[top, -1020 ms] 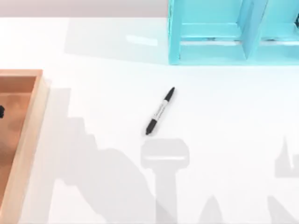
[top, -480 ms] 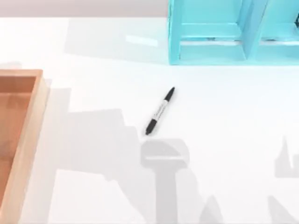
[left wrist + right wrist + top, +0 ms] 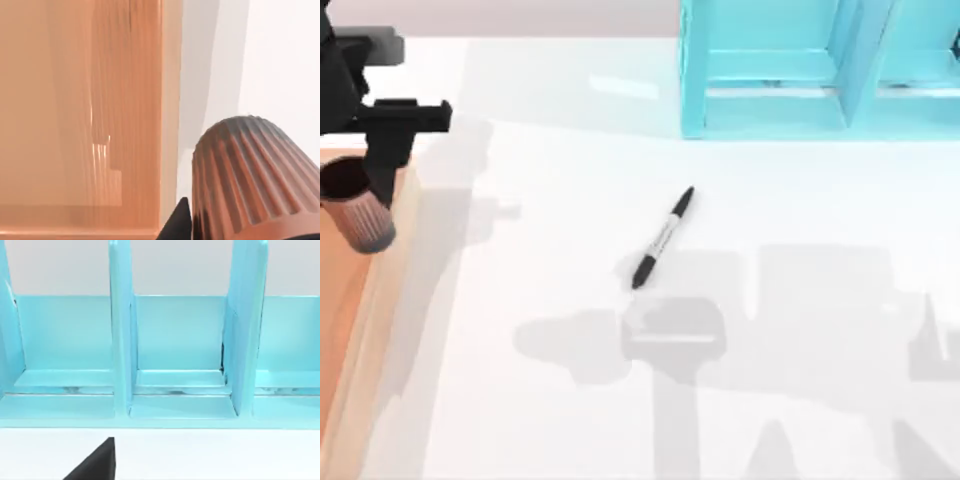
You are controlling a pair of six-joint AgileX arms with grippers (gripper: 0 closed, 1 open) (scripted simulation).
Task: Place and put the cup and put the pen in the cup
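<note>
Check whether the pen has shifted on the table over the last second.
No. The pen lies at the same slant and in the same spot below the blue shelf in the top view.

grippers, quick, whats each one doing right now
Left gripper: shut on the cup, lifted over the wooden tray's rim.
Right gripper: cannot be told, facing the blue rack.

Ribbed, matt reddish-brown cup (image 3: 357,208); wood-look orange tray (image 3: 382,300); smooth white table (image 3: 800,250); glossy turquoise painted rack (image 3: 770,70); smooth black plastic-look pen (image 3: 663,238).
</note>
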